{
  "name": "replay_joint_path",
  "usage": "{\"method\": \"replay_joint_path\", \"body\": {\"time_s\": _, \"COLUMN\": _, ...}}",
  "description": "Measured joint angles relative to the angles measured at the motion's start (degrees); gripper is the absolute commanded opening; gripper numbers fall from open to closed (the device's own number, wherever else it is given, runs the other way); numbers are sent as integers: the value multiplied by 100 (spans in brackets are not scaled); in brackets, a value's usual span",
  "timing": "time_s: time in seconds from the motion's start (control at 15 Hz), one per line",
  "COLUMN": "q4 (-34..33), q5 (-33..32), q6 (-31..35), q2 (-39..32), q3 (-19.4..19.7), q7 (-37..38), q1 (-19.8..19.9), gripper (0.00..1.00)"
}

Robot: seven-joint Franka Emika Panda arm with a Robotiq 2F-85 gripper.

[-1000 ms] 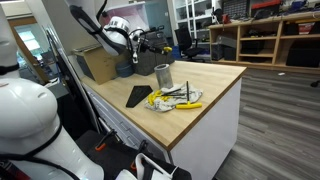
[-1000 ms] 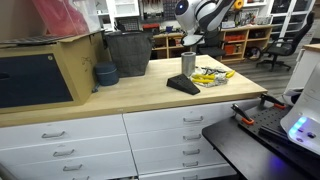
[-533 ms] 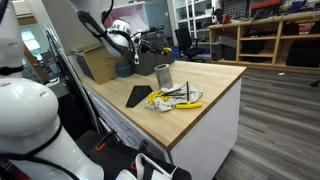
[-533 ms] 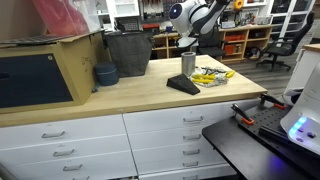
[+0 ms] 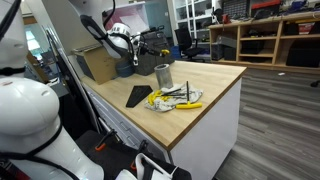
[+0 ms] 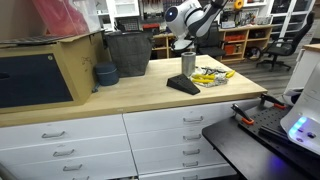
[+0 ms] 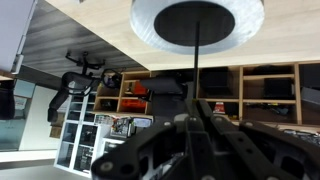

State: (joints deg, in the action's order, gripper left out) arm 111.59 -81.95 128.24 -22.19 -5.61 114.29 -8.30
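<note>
A metal cup (image 5: 163,77) (image 6: 188,63) stands upright on the wooden counter (image 5: 215,85). In both exterior views my gripper (image 5: 134,62) (image 6: 183,42) hangs above and slightly behind the cup. The wrist view shows the cup's round opening (image 7: 197,18) straight ahead. My gripper (image 7: 197,118) is shut on a thin dark rod (image 7: 197,70) that points at that opening. Beside the cup lie a heap of yellow-handled tools (image 5: 178,97) (image 6: 210,75) and a flat black wedge (image 5: 138,96) (image 6: 183,86).
A cardboard box (image 5: 98,65), a dark bin (image 6: 128,52) and a blue bowl (image 6: 105,74) stand at the back of the counter. A large cardboard box (image 6: 45,75) fills one end. Drawers (image 6: 190,130) sit below, and a white robot body (image 5: 30,120) is close by.
The arm has moved a little sideways and down, closer to the cup's opening. The gripper stays shut on the rod, and nothing on the counter has moved.
</note>
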Motion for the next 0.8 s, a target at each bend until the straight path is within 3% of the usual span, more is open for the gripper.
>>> {"method": "replay_joint_path", "body": {"time_s": 0.6, "q4": -29, "q5": -233, "q6": -241, "q2": -623, "q3": 0, "q7": 2, "q1": -146, "gripper": 2}}
{"method": "replay_joint_path", "body": {"time_s": 0.67, "q4": -23, "q5": -244, "q6": -268, "q2": -636, "q3": -2, "q7": 2, "q1": -173, "gripper": 31}}
{"method": "replay_joint_path", "body": {"time_s": 0.8, "q4": -11, "q5": -244, "q6": -292, "q2": -635, "q3": -11, "q7": -4, "q1": -200, "gripper": 38}}
